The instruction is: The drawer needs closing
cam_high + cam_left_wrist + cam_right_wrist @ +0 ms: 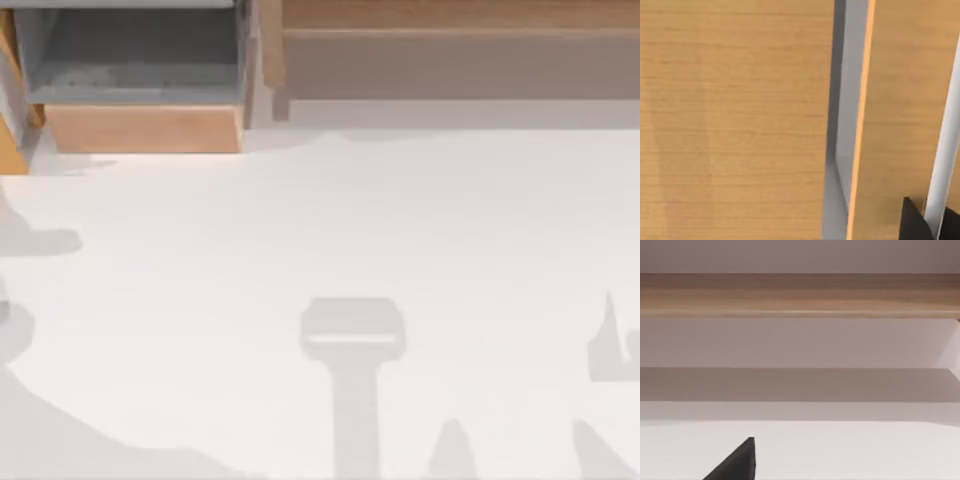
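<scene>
On the bare white table [330,240] nearest the camera in the top view lie only arm shadows. The right gripper [737,462] shows as one dark fingertip in its wrist view, looking across the table at the wide tan wooden unit [800,295] at the far edge; whether it is released or clenched I cannot tell, and this arm seems parked. The left gripper [920,222] shows as dark finger edges in its wrist view, very close to a light-wood surface crossed by a grey gap, so it appears to be up by the drawer; released or clenched, I cannot tell, nor whether it touches the wood. Farthest off, at the top view's upper left, the drawer [140,128] stands pulled out, its grey inside exposed. The closing push looks about to start: next the left arm must press squarely on the front panel, driving it straight back into its housing.
</scene>
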